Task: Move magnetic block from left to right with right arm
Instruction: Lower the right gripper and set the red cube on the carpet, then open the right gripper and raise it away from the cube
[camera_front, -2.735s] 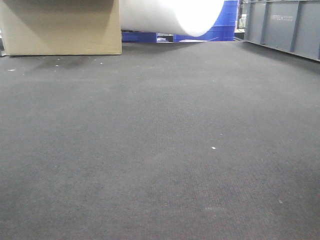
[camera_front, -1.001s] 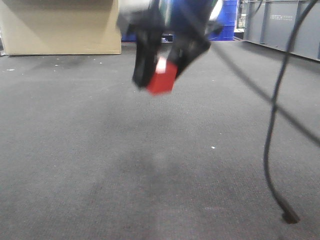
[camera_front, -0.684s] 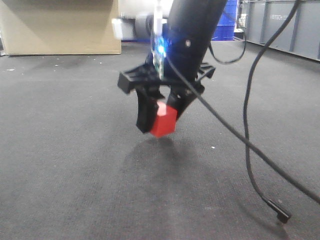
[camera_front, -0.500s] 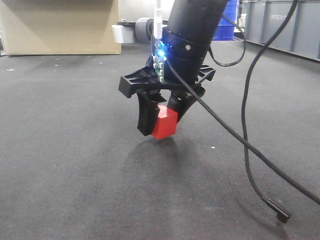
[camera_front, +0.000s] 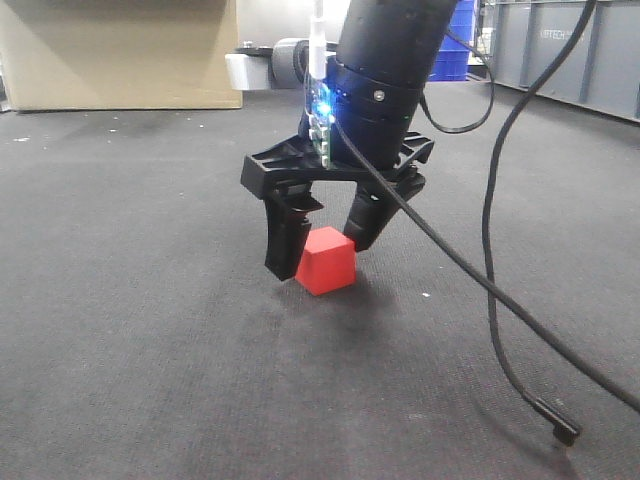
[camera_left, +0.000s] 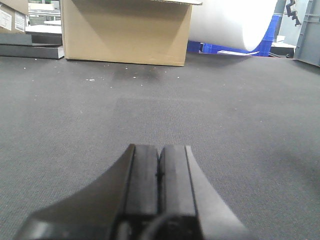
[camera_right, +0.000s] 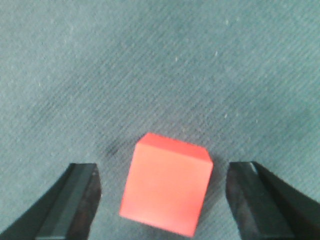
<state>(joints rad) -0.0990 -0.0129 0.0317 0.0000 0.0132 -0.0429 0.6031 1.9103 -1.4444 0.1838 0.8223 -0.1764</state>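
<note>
A dark grey carpeted floor (camera_front: 150, 330) is seen. On it are rested a red magnetic block (camera_front: 326, 260) and, further back, a cardboard box (camera_front: 120, 55).

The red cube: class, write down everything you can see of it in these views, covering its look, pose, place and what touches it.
The magnetic block is a small, plain, matte bright-red cube with sharp edges and no marks. It sits flat on the dark grey carpet, turned slightly so one corner faces the front camera. The right gripper straddles it with its jaws open, a gap showing on each side, so only the carpet touches it.
</note>
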